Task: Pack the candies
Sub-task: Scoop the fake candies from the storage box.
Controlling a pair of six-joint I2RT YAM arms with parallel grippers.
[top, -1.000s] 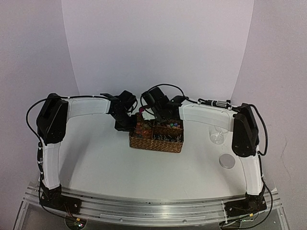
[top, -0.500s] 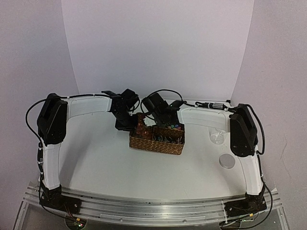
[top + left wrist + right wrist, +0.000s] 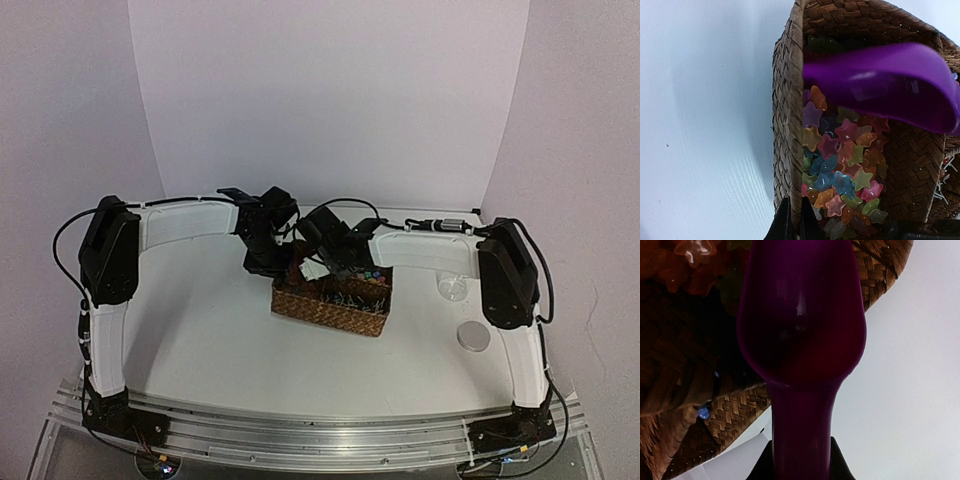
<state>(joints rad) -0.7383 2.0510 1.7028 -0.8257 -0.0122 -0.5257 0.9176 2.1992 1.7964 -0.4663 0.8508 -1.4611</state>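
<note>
Many star candies (image 3: 840, 165) lie in basket (image 3: 785, 100) beneath purple scoop (image 3: 880, 85).

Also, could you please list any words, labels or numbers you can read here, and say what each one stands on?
None can be read.
The scoop, the basket and the candies bear no print.
In the top view the left arm and right arm show no legible marking; any there is too small to tell.

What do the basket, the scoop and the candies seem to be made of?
Basket: woven brown plant fibre, probably, matte; the plaited strips show. Scoop: smooth glossy purple plastic, by its highlights. Candies: translucent star shapes, glossy, perhaps jelly or plastic; cannot tell.
</note>
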